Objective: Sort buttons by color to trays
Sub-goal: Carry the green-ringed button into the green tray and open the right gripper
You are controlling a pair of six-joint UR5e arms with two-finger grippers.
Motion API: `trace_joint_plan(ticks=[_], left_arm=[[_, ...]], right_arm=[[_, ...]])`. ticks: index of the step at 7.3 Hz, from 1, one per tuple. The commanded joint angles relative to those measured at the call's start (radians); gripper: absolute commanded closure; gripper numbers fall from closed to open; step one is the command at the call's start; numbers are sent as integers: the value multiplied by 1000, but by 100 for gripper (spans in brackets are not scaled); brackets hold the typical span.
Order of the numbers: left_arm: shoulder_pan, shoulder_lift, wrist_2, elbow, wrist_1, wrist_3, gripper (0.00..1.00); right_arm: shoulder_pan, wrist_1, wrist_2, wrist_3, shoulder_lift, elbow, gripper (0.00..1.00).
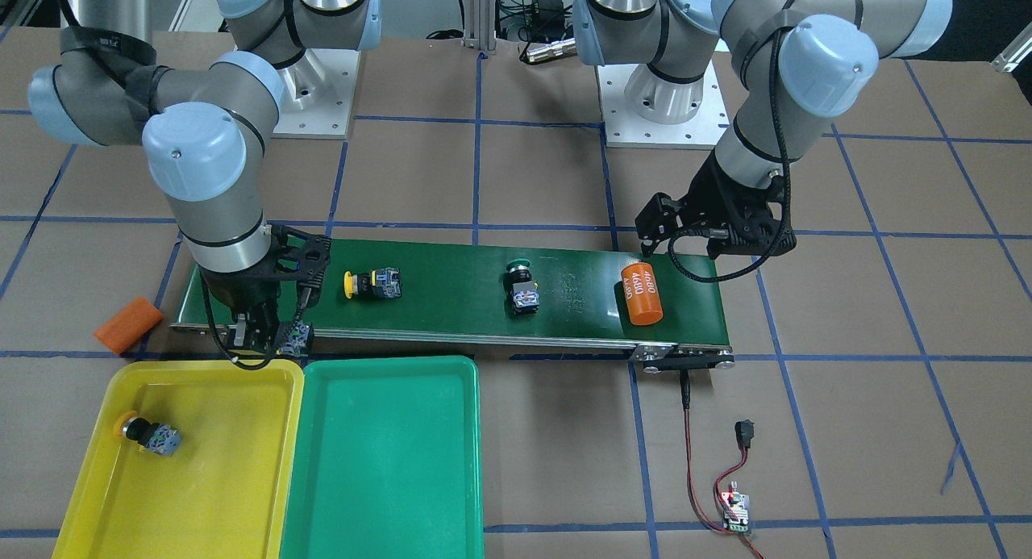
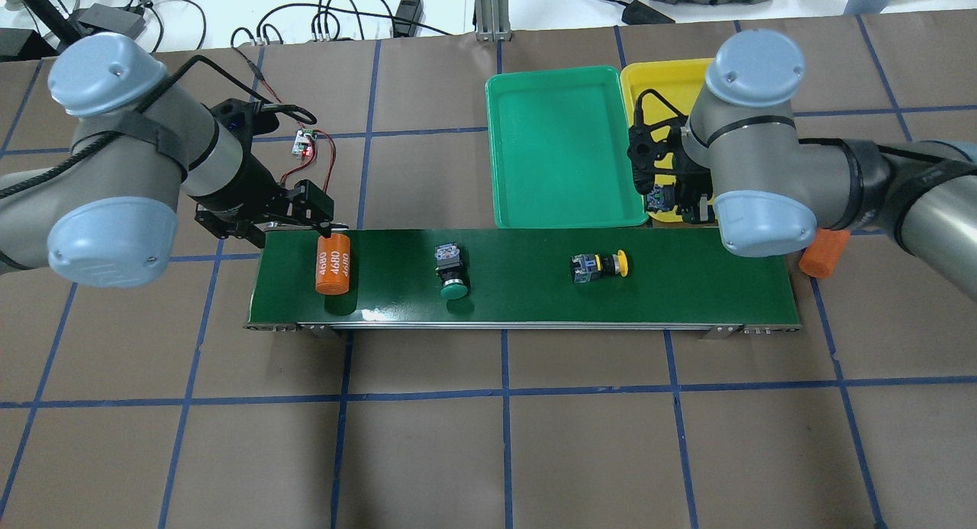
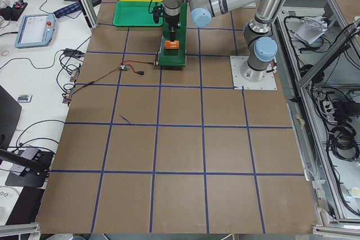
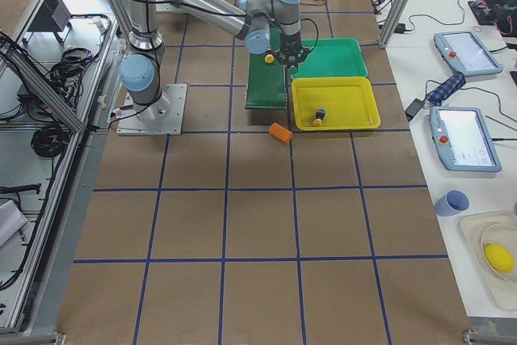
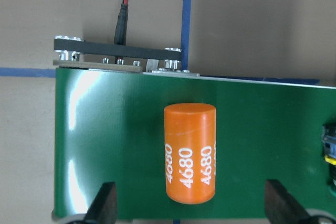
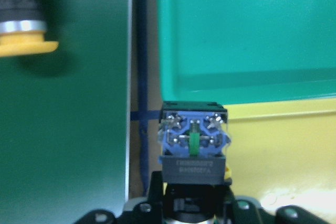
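In the front-facing view you find the right gripper [image 1: 266, 333] at lower left, clamped tight on a held button [image 6: 193, 142]. Its wrist camera shows you that button's blue terminal back with a green strip down the middle, but the cap is hidden, so you cannot tell its colour. The held button hangs at the lower edge of the conveyor belt [image 1: 451, 301], just where the yellow tray [image 1: 234, 470] and the green tray [image 1: 379, 462] meet, and in the wrist picture it sits over the yellow tray's rim. The two trays lie side by side, touching, at the bottom left of the frame, with the yellow one further left. In the yellow tray's left half you see a yellow-capped button [image 1: 151, 435] lying on its side. On the belt, left to right, lie a second yellow-capped button [image 1: 371, 285] with its cap pointing left, a green-capped button [image 1: 522, 289] with its cap pointing to the top of the frame, and an orange cylinder [image 1: 642, 293] printed 4680. The left gripper [image 2: 271, 216] hovers above the belt's end at the left of the overhead view. Its fingers [image 5: 105, 205] are spread wide apart, and in its wrist picture the cylinder lies between them, touching neither. An orange block [image 1: 127, 325] lies on the brown table [image 1: 564, 462] just off the belt's left end.
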Motion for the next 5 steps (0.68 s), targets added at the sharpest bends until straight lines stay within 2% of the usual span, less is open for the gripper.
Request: trace_joint_plan(ticks=[1,2,3,4,5], left_arm=[[-4,102,15,56,-149,3,0],[-4,146,84,54,-153,9,0],[-4,188,88,36,-174,11,0],[-4,210,92,13,-174,9,0],[-1,190,85,21,-170,6,0]], right_arm=[[67,-54,1,3,135,-144,100],[91,-85,-1,7,188,-187,100],[119,-86,-10,42,208,-203,97],[125,-86,-4,62,213,-205,86],[125,-84,4,63,214,-205,69]])
